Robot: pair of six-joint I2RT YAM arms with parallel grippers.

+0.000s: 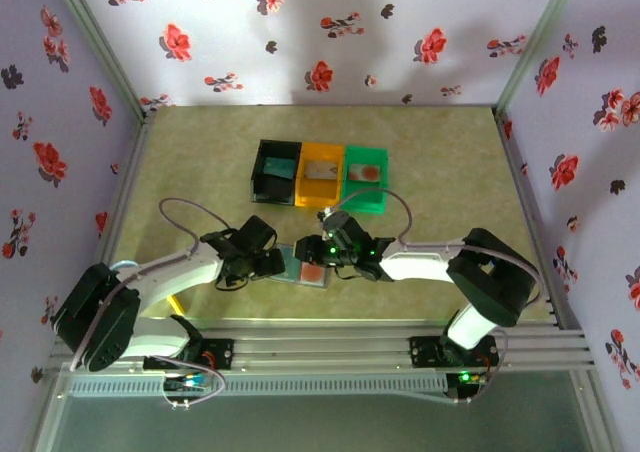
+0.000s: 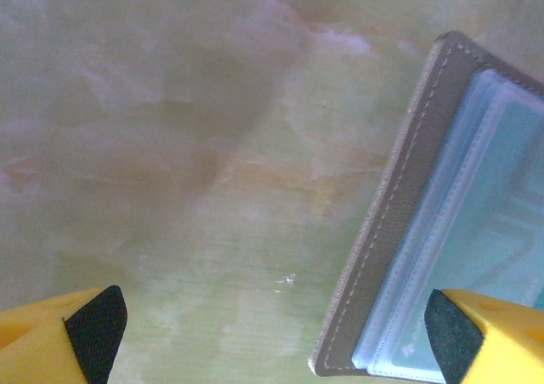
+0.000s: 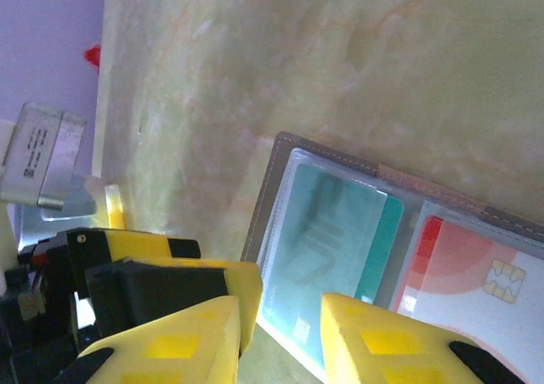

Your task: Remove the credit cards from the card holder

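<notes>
The card holder (image 1: pixel 322 283) lies open on the table between both grippers. In the right wrist view, the card holder (image 3: pixel 270 199) shows clear sleeves. A teal card (image 3: pixel 327 244) sits in one panel. A red and white card with a chip (image 3: pixel 476 269) sits in the other. My right gripper (image 3: pixel 280 341) hovers open over the teal card's near edge. My left gripper (image 2: pixel 276 333) is open wide at the holder's grey stitched edge (image 2: pixel 399 223). One left pad (image 2: pixel 446 329) lies over the clear sleeve. From above, the left gripper (image 1: pixel 268 264) and right gripper (image 1: pixel 322 254) flank the holder.
Three bins stand in a row behind the holder: black (image 1: pixel 262 164), orange (image 1: pixel 321 150) and green (image 1: pixel 384 162). Each has a card in it. The left gripper's yellow and black fingers (image 3: pixel 153 273) sit close beside my right fingers. The bare table (image 2: pixel 170 146) stretches left of the holder.
</notes>
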